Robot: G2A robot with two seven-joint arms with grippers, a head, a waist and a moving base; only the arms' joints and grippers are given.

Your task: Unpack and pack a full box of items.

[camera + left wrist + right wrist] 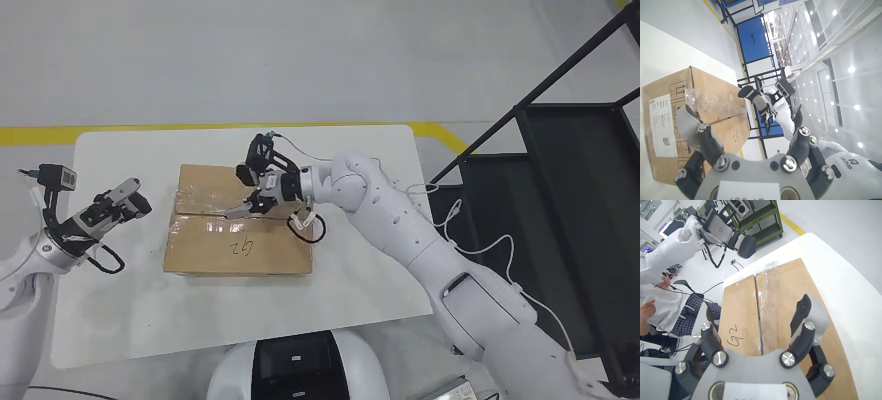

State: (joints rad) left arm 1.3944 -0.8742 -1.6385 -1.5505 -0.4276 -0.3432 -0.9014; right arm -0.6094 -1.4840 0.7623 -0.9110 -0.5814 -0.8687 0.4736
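A brown cardboard box [215, 255] lies in the middle of the white table [350, 150], its top flaps down. Clear tape [770, 289] runs along the centre seam [758, 306] and is crumpled at the box's end [711, 102]. My right gripper [248, 180] hovers open just above the box top near the seam, one finger to each side of the tape [755, 311]. My left gripper [135, 198] is open and holds nothing; it stays off the box's left end above the table [743, 117]. A white label [660, 125] covers part of that end face.
A black stepped rack [560, 170] stands right of the table. A yellow floor line [60, 132] runs behind the far edge. A green cart [764, 224] stands on the floor beyond the table. Bare tabletop lies around the box on every side.
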